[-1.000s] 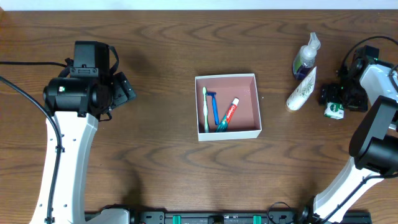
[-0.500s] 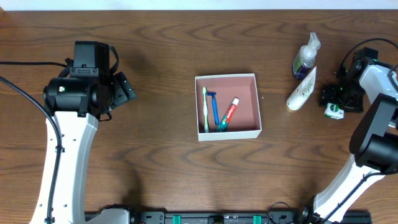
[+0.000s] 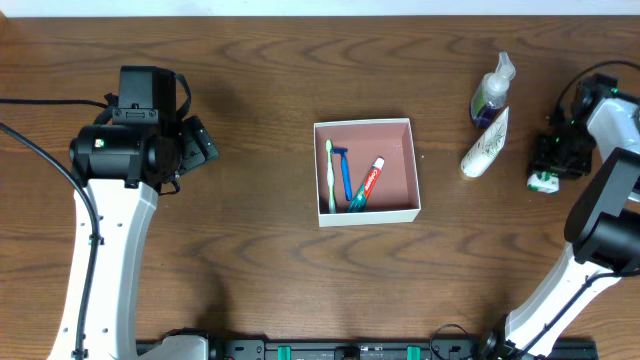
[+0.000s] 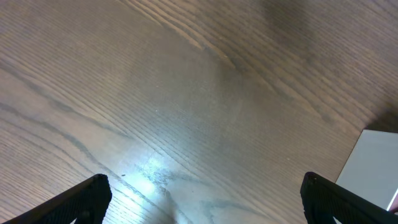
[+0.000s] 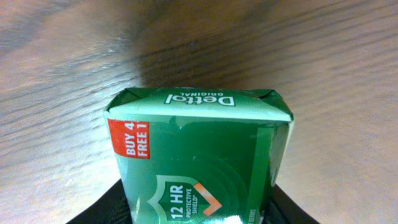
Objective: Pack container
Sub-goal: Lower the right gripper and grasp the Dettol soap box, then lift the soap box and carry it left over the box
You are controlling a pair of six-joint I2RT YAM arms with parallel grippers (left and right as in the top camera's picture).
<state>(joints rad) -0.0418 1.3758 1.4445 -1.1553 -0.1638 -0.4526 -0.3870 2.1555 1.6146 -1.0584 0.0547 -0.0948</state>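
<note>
Mostly hidden: in the overhead view the right gripper (image 3: 552,158) sits under its own wrist housing at the right side of the table (image 3: 250,260), so its fingers cannot be read from above. Only one end of a green soap box (image 3: 541,181) shows there, on the gripper's near side.

The lower middle of the right wrist view is filled by that box. Its lower part is cut off by the frame edge. Only the dark edges of the fingers (image 5: 102,208) show, one on each side of the box. They stand partly closed around it and meet its sides, but the contact lies at the frame edge. The box is gripped.

Container (image 3: 395,148): at the table's centre, well apart from both grippers, open top up. It is square, so it has no long axis. Its walls run nearly in line with the table edges, with a slight twist. In its left half lie a toothbrush (image 3: 331,175), a blue razor (image 3: 345,172) and a toothpaste tube (image 3: 368,182). All three lie roughly near-to-far, and the tube is tilted. The left wrist view shows only a white corner of the container at its right edge.

Left gripper (image 3: 197,143): left of the container over bare wood, fingers (image 4: 87,198) spread wide, holding and touching nothing.

A pump bottle (image 3: 492,90) and a white tube (image 3: 485,145) lie just beside each other, between the container and the right gripper.
</note>
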